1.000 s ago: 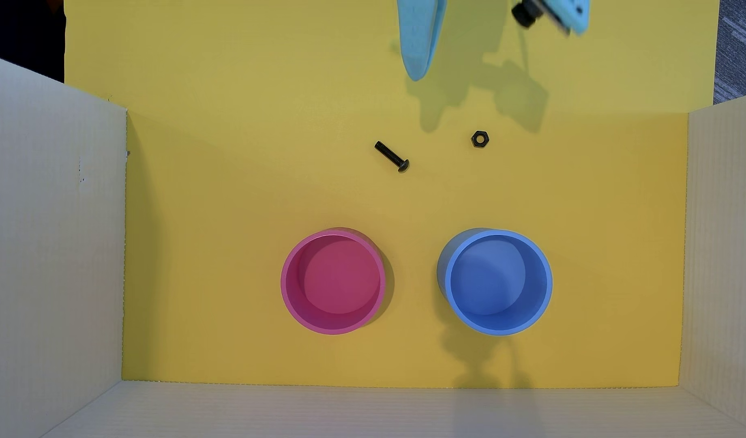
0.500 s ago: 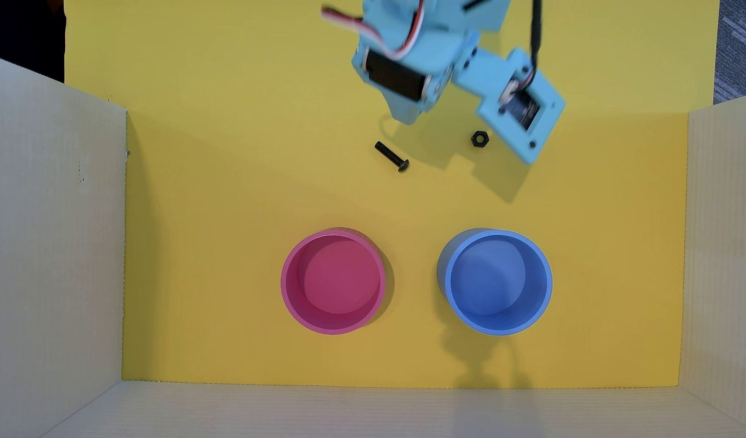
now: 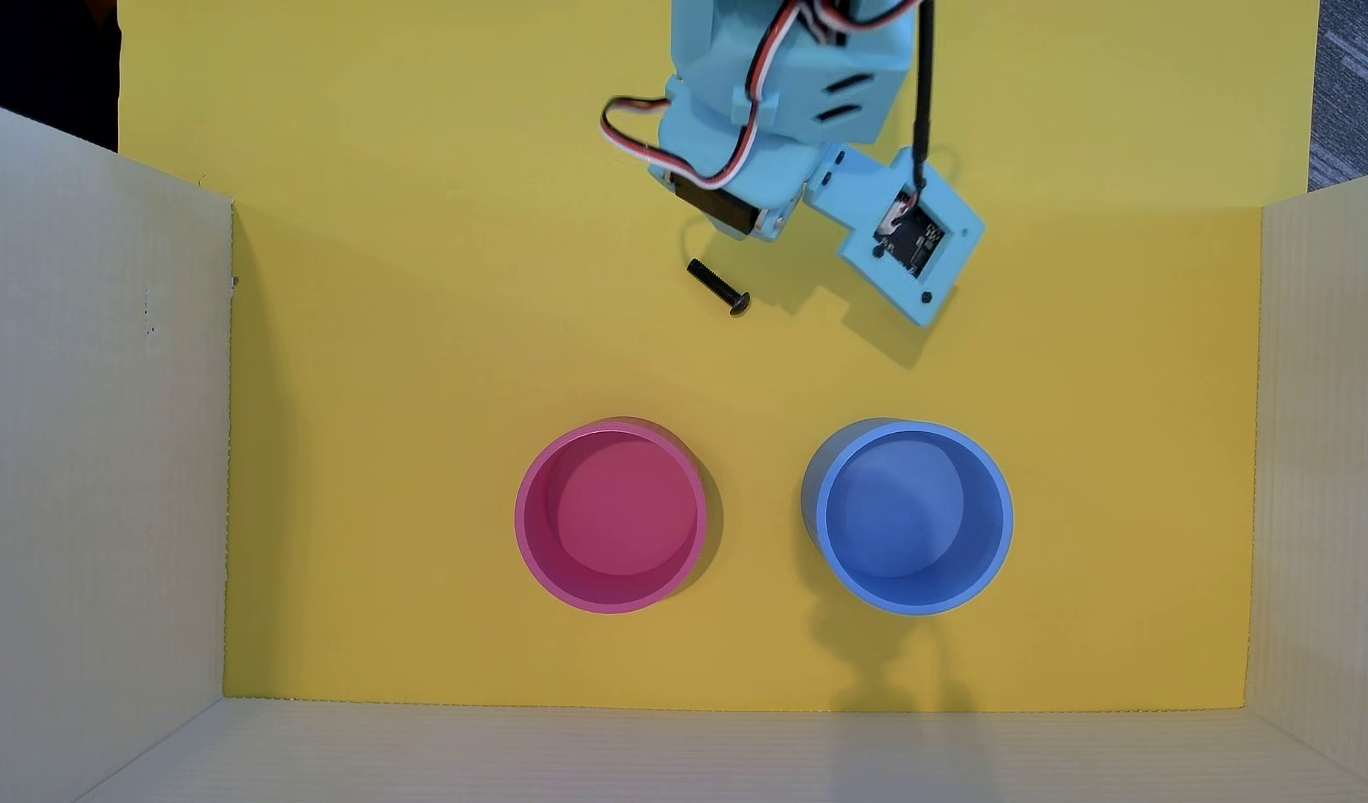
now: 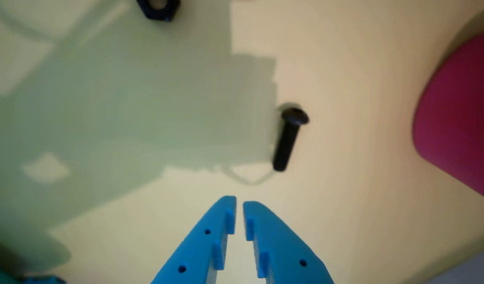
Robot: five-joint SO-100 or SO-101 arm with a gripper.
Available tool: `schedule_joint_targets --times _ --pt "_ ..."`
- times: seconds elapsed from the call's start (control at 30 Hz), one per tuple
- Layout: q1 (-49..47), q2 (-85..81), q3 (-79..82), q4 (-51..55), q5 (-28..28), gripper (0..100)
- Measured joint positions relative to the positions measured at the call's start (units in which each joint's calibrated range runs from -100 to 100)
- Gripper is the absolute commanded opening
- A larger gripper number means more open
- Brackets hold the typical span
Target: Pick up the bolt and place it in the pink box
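The bolt point(image 3: 718, 286) lies flat on the yellow floor, small and black, its rounded head toward the cups. In the wrist view the bolt point(image 4: 289, 138) sits a short way ahead and slightly right of my gripper point(image 4: 239, 203). The blue fingers point(image 4: 210, 236) stand almost together with only a thin slit and nothing between them. From overhead the light-blue arm point(image 3: 773, 131) hides the fingertips, just above and right of the bolt. The pink box point(image 3: 520, 517) stands empty lower down, and its side point(image 4: 458, 118) shows at the wrist view's right edge.
A blue round container point(image 3: 1005, 517) stands right of the pink one. A black hex nut point(image 4: 159, 8) lies at the wrist view's top edge; overhead the camera mount point(image 3: 909, 232) covers it. Pale cardboard walls point(image 3: 94, 463) enclose the yellow floor on three sides.
The arm has come down into the overhead view from the top edge and its camera mount now covers the nut. The bolt and both cups have not moved.
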Motion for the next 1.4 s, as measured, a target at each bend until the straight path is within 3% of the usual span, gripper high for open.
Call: schedule_joint_targets --times 0.27,1.07,1.4 --pt "0.07 0.68 1.89 -3.25 0.0 17" --pt "3.86 1.19 1.89 -5.48 0.0 17" --pt "3.86 10.85 1.89 -9.76 0.0 17"
